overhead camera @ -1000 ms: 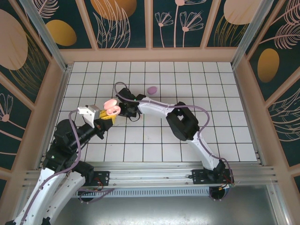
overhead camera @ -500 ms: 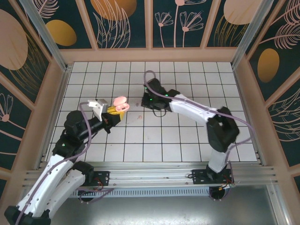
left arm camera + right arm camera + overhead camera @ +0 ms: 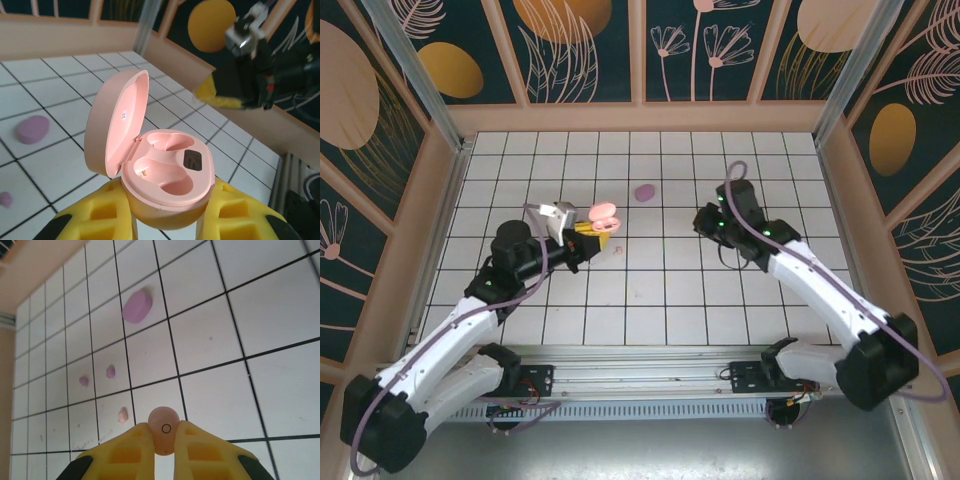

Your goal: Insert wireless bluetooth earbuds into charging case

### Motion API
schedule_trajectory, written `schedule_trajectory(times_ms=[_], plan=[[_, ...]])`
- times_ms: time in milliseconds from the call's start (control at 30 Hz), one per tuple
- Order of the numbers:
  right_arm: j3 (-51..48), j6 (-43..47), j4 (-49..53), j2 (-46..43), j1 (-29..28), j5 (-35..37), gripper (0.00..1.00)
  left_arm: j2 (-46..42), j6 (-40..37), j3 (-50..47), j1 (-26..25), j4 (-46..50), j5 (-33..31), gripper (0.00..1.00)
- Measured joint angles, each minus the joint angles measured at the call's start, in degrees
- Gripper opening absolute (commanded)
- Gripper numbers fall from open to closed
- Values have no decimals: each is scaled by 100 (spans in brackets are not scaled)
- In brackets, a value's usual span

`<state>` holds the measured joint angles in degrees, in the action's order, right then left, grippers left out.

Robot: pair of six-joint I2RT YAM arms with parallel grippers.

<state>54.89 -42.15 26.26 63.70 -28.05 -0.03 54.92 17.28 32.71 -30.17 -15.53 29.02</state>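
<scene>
Between the fingers (image 3: pixel 127 452) of the right gripper (image 3: pixel 164 434), one earbud (image 3: pixel 164 421), lower half hidden; charging case (image 3: pixel 165 172) clamped in left gripper (image 3: pixel 167 214)

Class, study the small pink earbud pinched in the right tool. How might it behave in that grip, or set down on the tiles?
The earbud looks smooth and rounded, so it could slip or twist between the right tool's yellow pads. It is tiny, so probably very light. Its rounded body would likely roll a little on the tiles.

You see the pink charging case (image 3: pixel 167 175) in smooth satin plastic; flanking it, the yellow fingers (image 3: pixel 95 220) of your left end effector (image 3: pixel 591 230) look matt and moulded, over a smooth white tiled bench (image 3: pixel 670 300).
</scene>
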Motion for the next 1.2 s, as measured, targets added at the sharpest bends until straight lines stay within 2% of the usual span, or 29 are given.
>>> schedule_trajectory(times_ms=[200,433,533,767,867,1000,1200], plan=[[7,184,374,-533,221,-240,10,946,107,-31,-487,-942,-50,2],[280,264,793,-542,151,-706,9,1327,-70,-278,-756,-2208,2,1],[527,267,881,-542,-125,-702,8,1340,-278,-358,-844,-2507,59,1],[1130,398,916,-439,-1515,-385,6,1340,-820,-363,-885,-2708,55,1],[1381,472,907,-199,-1934,-245,6,1340,-970,-343,-885,-2658,55,1],[1482,568,870,74,-2236,-131,6,1340,-1045,-315,-885,-2627,55,1],[1646,627,879,415,-2345,-79,6,1338,-1069,-313,-885,-2623,55,1]])
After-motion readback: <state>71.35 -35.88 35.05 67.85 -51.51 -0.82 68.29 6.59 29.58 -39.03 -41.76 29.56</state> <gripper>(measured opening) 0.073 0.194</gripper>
